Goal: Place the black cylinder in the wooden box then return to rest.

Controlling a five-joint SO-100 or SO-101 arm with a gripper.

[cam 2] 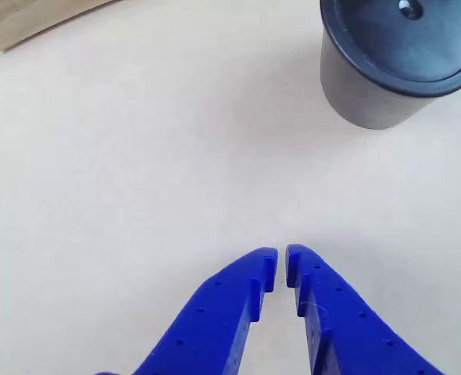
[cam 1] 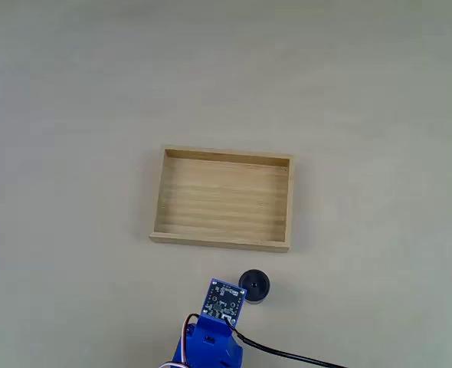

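Fixed view: we see the small black cylinder (cam 1: pixel 253 286) on the pale surface (cam 1: pixel 73 92), just below the shallow light-wood box (cam 1: pixel 158 201), beside the blue arm (cam 1: pixel 211 337). Other view: the blue claw (cam 2: pixel 281 266), its 2 tips nearly together, holds nothing; the cylinder (cam 2: pixel 371 98) stands apart. We judge it rigid, light and smooth; grip its side wall.

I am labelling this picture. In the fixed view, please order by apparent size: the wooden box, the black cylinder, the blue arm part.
1. wooden box, clearly largest.
2. blue arm part, though the frame edge cuts it off.
3. black cylinder, smallest.
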